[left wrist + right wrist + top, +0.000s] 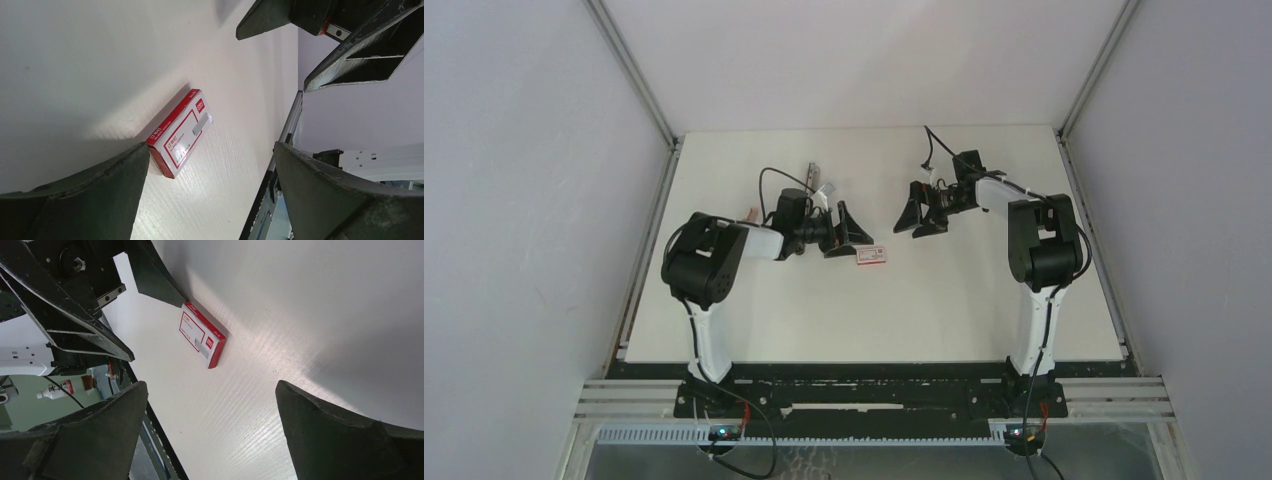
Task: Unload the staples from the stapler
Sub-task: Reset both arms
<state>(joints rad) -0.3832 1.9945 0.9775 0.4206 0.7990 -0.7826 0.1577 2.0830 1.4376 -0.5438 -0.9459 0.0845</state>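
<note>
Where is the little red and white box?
The red-and-white box lies flat near the middle of the top view, just right of the open left gripper and left of the right gripper.

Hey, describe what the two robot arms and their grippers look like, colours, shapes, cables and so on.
The left arm and right arm have white links with bulky black joints. The left gripper and right gripper each carry two dark, matte, wedge-shaped fingers. Thin black cables loop above the wrists, and red wires show at the bases.
</note>
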